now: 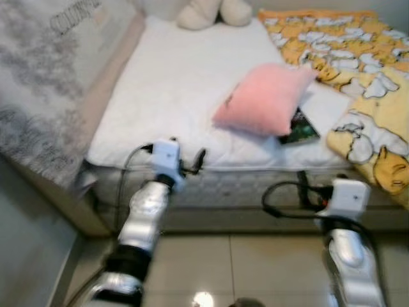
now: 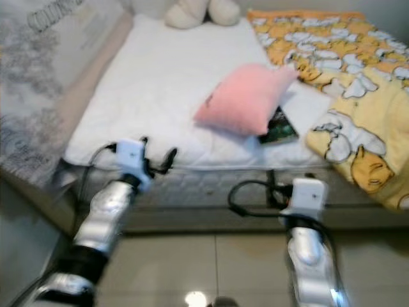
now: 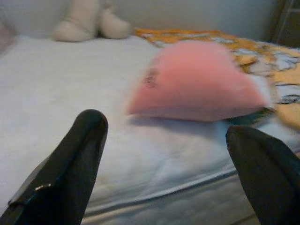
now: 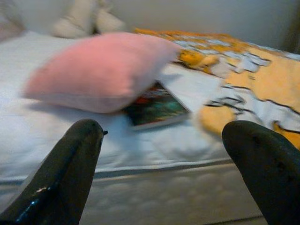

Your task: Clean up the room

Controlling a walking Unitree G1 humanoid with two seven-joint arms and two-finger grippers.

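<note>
White bed, low over tiled floor. On it: pink pillow near the middle, lying partly over a dark book; yellow blanket with white figures along the right side, hanging over the front edge; pale plush toy at the far end. Grey patterned panel beside the bed's left edge.
</note>
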